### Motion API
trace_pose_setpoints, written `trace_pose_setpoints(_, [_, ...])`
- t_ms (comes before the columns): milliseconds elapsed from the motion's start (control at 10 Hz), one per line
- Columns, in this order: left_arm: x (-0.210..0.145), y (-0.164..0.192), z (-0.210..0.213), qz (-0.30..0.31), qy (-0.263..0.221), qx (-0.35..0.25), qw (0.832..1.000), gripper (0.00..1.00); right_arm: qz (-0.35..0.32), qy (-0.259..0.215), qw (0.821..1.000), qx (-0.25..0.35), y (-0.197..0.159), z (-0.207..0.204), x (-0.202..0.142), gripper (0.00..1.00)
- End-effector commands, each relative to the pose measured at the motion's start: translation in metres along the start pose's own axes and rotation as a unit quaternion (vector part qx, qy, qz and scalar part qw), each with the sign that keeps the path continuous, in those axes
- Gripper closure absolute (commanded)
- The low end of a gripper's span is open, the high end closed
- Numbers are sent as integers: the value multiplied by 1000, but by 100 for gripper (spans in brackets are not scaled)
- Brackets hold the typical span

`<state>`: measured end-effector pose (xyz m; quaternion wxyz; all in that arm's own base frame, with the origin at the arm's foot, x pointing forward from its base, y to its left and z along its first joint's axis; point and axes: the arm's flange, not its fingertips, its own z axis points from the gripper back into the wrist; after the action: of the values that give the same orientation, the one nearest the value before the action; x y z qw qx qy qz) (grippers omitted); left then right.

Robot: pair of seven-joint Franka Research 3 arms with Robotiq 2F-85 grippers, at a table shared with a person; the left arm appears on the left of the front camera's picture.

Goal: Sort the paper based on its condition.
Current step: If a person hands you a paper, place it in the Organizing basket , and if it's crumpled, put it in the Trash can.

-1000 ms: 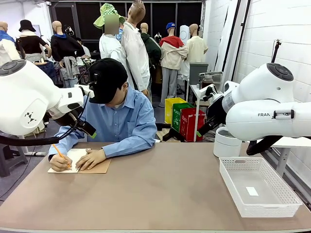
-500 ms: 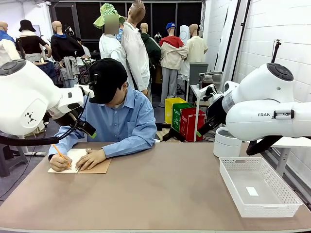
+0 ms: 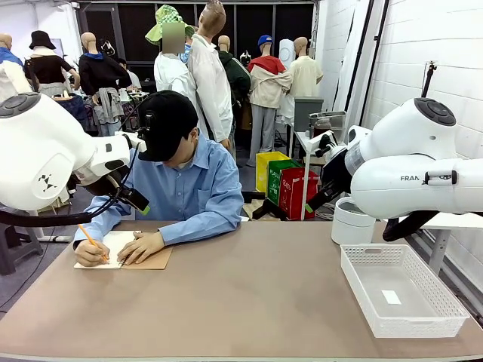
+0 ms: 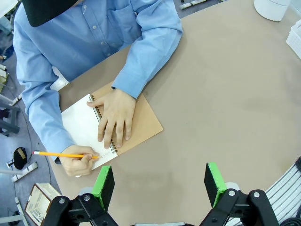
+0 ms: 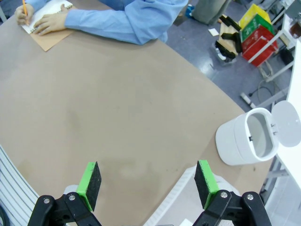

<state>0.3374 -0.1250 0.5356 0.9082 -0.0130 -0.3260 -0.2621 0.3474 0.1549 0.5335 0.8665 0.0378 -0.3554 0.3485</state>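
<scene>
Front view: paper far left on tabletop, in notebook, person writing on it; only the pencil has shifted. Left tool, right tool: spread, empty, unmoved. Sorting apparently not begun.

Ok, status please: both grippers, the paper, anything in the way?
Left gripper open, empty. Right gripper open, empty. Paper lies in the notebook, far left side. Person's hands on it, writing with a pencil.
</scene>
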Motion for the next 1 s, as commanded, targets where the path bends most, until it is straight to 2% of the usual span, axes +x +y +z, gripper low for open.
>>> trace_pose_setpoints(0, [-1,0,-1,0,4,0,1000,0,-1,-1,1000,3,-1,0,0,0])
trace_pose_setpoints(900, [-1,0,-1,0,4,0,1000,0,-1,-1,1000,3,-1,0,0,0])
